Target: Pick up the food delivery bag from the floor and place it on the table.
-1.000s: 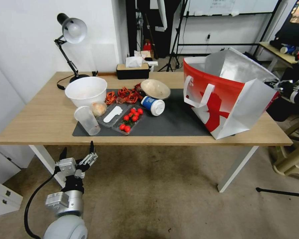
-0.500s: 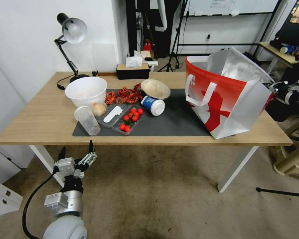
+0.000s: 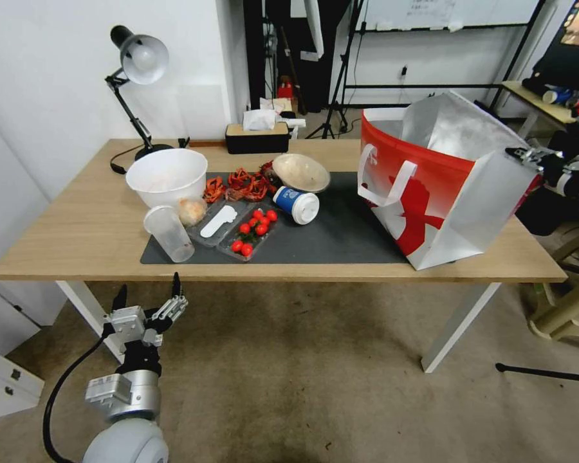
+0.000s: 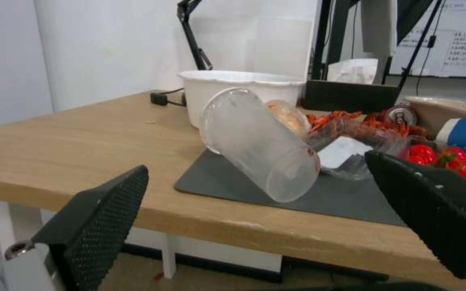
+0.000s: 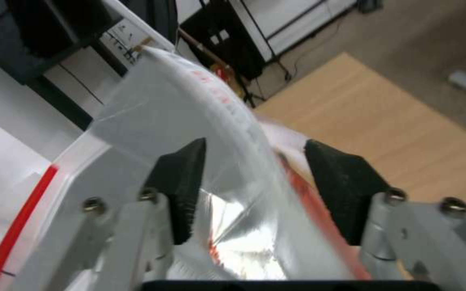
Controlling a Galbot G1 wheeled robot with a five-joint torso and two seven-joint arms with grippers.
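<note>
Floor [image 3: 315, 392]: beige-brown with dark stains, nearest the robot, running under the bench.
Left hand [image 3: 149, 297]: raised to about tabletop height, just in front of the bench's near edge by the left white leg; its two black fingers [image 4: 98, 218] stand wide apart with nothing between them.
Bench [image 3: 77, 225]: light-wood top on white legs, carrying a dark grey mat [image 3: 341, 238].
Clear cup [image 3: 167, 233]: lying tilted on the mat's near left corner, mouth toward the white bowl.
Tomato tray [image 3: 251, 233]: clear tray of red cherry tomatoes, just right of the cup, on the mat.
Blue cup [image 3: 296, 204]: on its side mid-mat, white lid facing right.
White bowl [image 3: 167, 175]: behind the clear cup, at the mat's far left edge.
Food delivery bag [image 3: 431, 199]: red-and-white, standing on the right end of the bench, partly on the mat, mouth open with the silver lining showing, a white strap handle hanging on its front.
Right hand [image 5: 255, 190]: at the bag's upper right rim; its dark pads [image 5: 182, 182] sit on either side of the rim's fold, parted with a gap, not pressed on it.
Tissue box [image 3: 257, 135]: dark, at the bench's far edge.
Desk lamp [image 3: 138, 61]: at the far left corner, head raised.
</note>
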